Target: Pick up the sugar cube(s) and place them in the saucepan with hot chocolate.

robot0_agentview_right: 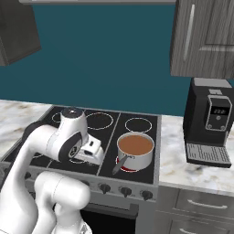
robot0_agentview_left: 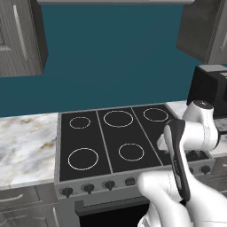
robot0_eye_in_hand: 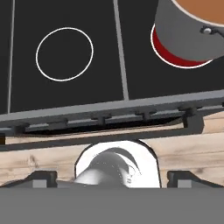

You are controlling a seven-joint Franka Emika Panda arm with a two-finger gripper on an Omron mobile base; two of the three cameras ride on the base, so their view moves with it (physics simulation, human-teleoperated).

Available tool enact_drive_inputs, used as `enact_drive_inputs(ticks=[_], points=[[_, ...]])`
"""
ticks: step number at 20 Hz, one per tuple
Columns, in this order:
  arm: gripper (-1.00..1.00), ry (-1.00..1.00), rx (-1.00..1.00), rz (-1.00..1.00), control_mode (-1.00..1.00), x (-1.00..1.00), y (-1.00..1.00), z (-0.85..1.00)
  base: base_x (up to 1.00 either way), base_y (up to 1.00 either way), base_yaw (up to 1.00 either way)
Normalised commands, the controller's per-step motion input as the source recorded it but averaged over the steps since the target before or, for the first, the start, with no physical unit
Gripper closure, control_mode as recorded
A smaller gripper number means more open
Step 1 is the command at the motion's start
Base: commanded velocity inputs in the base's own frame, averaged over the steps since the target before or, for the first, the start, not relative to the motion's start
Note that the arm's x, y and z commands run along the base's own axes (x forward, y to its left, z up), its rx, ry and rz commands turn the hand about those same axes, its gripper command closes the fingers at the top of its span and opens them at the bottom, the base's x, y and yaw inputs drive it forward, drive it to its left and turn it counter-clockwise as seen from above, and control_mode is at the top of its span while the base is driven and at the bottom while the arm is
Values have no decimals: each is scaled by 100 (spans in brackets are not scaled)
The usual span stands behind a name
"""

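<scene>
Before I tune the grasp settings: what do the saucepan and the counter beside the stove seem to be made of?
The saucepan looks like brushed silver metal, going by its grey sheen. The counter looks like polished marble, white with tan veins, though it could be laminate.

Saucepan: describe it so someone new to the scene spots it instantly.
Find the black stove set in the marble counter, left of the black coffee machine. On its front right burner, glowing red, sits the saucepan: a small round silver pot with a grey handle pointing toward the knobs, and brown liquid inside. It is the only pot on the stove.
</scene>
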Motion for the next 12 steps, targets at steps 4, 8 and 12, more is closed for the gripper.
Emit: enact_drive_inputs(ticks=[4,8,12], points=[[-100,-3,0,26,-100,-2,37,4,0,0,0],[-100,-5,0,21,-100,-2,24,1,0,0,0],[-100,-7,0,13,-100,0,13,0,0,0,0]])
